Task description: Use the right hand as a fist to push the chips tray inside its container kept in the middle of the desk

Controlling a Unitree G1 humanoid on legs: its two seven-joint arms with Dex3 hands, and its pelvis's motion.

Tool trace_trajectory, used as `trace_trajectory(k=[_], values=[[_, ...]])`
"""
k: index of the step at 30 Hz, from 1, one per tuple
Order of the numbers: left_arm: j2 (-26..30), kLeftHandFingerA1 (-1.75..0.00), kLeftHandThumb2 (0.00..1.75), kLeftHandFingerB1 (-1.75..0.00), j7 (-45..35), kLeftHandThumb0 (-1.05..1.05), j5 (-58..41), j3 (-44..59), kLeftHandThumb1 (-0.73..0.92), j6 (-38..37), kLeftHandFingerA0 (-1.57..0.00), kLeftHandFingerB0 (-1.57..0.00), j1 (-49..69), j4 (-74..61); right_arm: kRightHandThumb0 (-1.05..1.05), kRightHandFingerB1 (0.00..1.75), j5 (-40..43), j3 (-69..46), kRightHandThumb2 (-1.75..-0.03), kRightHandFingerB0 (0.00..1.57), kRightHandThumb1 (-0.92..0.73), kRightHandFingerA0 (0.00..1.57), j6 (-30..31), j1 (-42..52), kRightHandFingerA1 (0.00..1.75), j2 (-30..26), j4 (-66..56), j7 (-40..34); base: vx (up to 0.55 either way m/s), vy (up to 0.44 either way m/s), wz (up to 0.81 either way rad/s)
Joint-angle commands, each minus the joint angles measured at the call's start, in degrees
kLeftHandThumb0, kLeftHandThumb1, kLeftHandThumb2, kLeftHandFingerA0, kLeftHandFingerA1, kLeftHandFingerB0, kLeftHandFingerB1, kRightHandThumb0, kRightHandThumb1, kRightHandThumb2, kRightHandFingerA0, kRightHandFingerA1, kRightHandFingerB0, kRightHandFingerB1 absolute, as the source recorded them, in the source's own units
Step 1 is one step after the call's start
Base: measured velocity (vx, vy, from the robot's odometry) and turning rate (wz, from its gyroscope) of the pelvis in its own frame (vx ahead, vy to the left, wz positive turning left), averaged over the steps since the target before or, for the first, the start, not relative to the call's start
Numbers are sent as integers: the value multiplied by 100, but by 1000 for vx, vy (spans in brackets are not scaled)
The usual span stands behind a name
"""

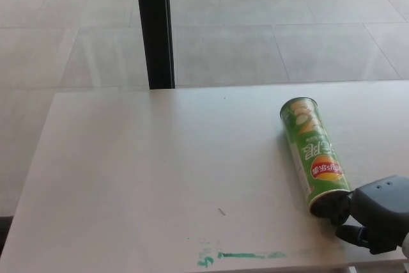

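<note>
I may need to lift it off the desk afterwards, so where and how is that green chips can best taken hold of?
Take the green chips can around the middle of its round body, coming from above with fingers on its two long sides. It lies flat on the white desk, so the curved sides are free, while the right hand sits at its near open end and the far end is a flat cap.

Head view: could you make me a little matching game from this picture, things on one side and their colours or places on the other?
Things:
1. chips can
2. right robot hand
3. smear on the desk
4. pillar

Descriptions:
A. teal, near the desk's front edge
B. black, upright beyond the desk's far edge
C. green, lying on its side
D. black, at the can's near end

Pairs: 1-C, 2-D, 3-A, 4-B
</note>
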Motion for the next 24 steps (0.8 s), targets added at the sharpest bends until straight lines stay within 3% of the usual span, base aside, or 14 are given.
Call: trace_trajectory(k=[1,2,5,6,8,10,11,12,17,18,21,22,23,24], values=[[12,-119,128,-95,-16,-95,-32,-5,65,-97,-63,-38,18,-2,-65,50,730,-342,-67,61,-90,83,201,210,88,-282,-745,995,0,0,0],[12,-121,130,-95,-13,-95,-48,3,63,-95,-66,-39,31,-39,-61,55,1227,-531,-66,66,-86,84,127,372,97,-357,-1087,1326,0,0,0],[7,-125,131,-98,-22,-96,-63,13,61,-108,-71,-41,59,-76,-61,55,1497,-701,-66,67,-87,88,212,562,97,-441,-1575,1709,0,0,0],[6,-121,130,-96,-77,-92,-118,57,64,-65,-65,-40,42,-80,-60,50,2019,-966,-66,59,-89,86,823,801,74,-684,-2670,2797,0,0,0],[16,-123,131,-98,-34,-93,-44,-7,64,-114,-72,-43,38,-78,-62,49,2223,-1061,-66,60,-87,87,1001,869,74,-752,-3028,3098,0,0,0],[9,-121,129,-97,36,-93,-30,-4,63,-94,-68,-43,-15,-11,-61,48,2600,-1171,-66,55,-86,80,1487,939,79,-849,-3572,3710,0,0,0],[20,-120,128,-96,67,-92,32,-56,65,-107,-69,-43,-16,3,-55,60,2822,-1183,-108,42,-69,81,1829,922,86,-985,-3895,4179,0,0,0],[24,-120,128,-94,82,-93,91,-110,64,-124,-69,-39,-11,15,-58,49,3057,-1193,-65,50,-85,71,2120,907,71,-1113,-4165,4566,0,0,0],[9,-121,128,-95,9,-92,-71,28,63,5,-66,-39,-41,23,-60,49,3523,-1199,-65,46,-84,69,2919,745,69,-1502,-4961,5490,0,0,0],[15,-123,129,-98,68,-93,-13,-23,63,-8,-74,-45,-40,21,-51,58,3640,-1242,-107,34,-63,71,3002,727,81,-1506,-5028,5515,0,0,0],[-29,-125,129,-96,-107,-94,-154,85,63,-170,-69,-35,89,-141,-50,58,4300,-1726,-107,32,-63,70,3089,558,83,-1607,-5170,5493,0,0,0],[-17,-124,129,-98,-48,-93,-104,47,63,-134,-70,-41,51,-84,-57,49,4472,-1983,-65,43,-84,66,3134,467,81,-1659,-5203,5491,0,0,0],[-17,-124,129,-98,-47,-93,-103,47,63,-134,-70,-41,52,-84,-57,49,4479,-1988,-65,43,-84,66,3152,466,81,-1664,-5215,5502,0,0,0],[13,-122,132,-91,0,-89,-73,28,57,-72,-81,-36,16,-39,-55,51,4741,-2306,-64,45,-83,69,2877,472,81,-1627,-5085,5301,0,0,0]])
